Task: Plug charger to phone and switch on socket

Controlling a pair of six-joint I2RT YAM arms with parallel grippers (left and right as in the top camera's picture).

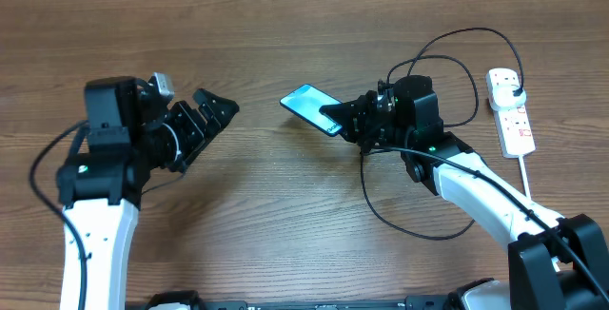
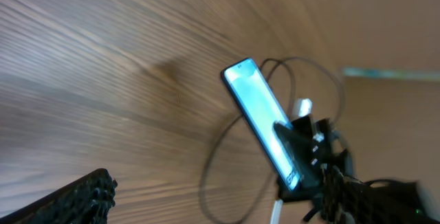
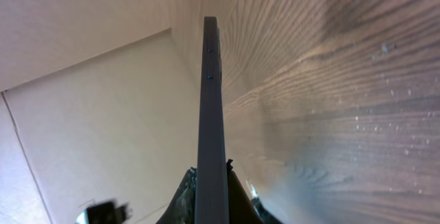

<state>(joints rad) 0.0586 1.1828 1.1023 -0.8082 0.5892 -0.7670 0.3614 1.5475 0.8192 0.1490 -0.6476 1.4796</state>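
My right gripper [image 1: 340, 118] is shut on the phone [image 1: 306, 105] and holds it by one end, tilted, above the table's middle, with its blue-teal screen lit. In the right wrist view the phone [image 3: 212, 107] shows edge-on between the jaws [image 3: 212, 191]. It also shows in the left wrist view [image 2: 260, 114]. The charger's black cable [image 1: 381, 210] loops under and behind the right arm, and its white plug [image 1: 515, 90] sits in the socket [image 1: 514, 125], a white strip at the far right. I cannot see the connector tip. My left gripper [image 1: 217, 112] is open and empty, left of the phone.
The socket's thick white cord [image 1: 526, 177] runs from the strip towards the front edge, beside the right arm. Bare wooden table [image 1: 266, 205] lies between the two arms. A pale wall stands behind the table.
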